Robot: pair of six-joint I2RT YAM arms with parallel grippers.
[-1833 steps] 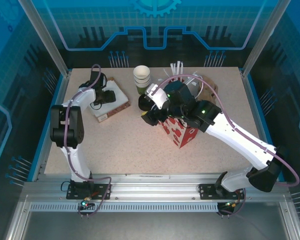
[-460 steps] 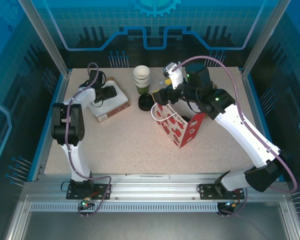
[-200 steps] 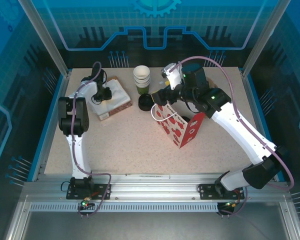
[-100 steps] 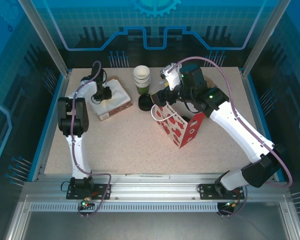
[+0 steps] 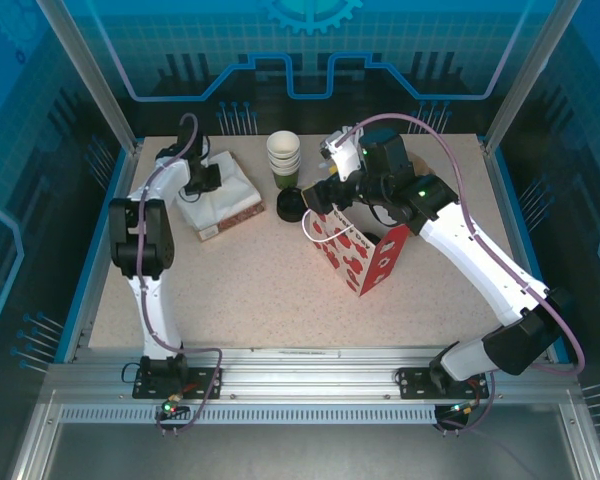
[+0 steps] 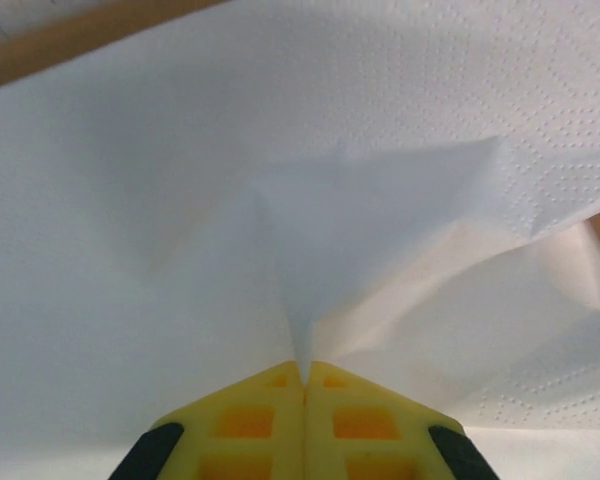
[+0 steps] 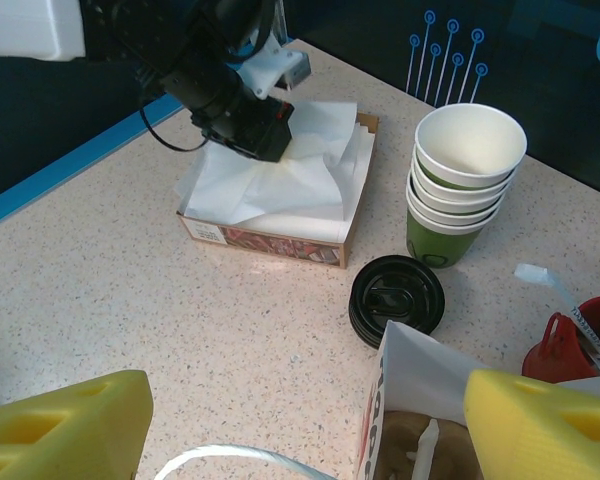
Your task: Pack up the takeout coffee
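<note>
A small stack of round black lids lies on the counter (image 5: 240, 290), with no cup beneath. In the top view it sits toward 12 o'clock, just beside the stacked cups (image 5: 283, 158), at their 6 o'clock.

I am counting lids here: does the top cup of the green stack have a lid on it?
No: the top cup of the stack stands open, with its white inside visible.

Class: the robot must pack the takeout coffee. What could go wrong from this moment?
The left pincer is shut on a fold of napkin; lifting may drag extra sheets out. The stack of black lids lies right beside the paper bag; the open right pincer, reaching for it, might tip either over.
</note>
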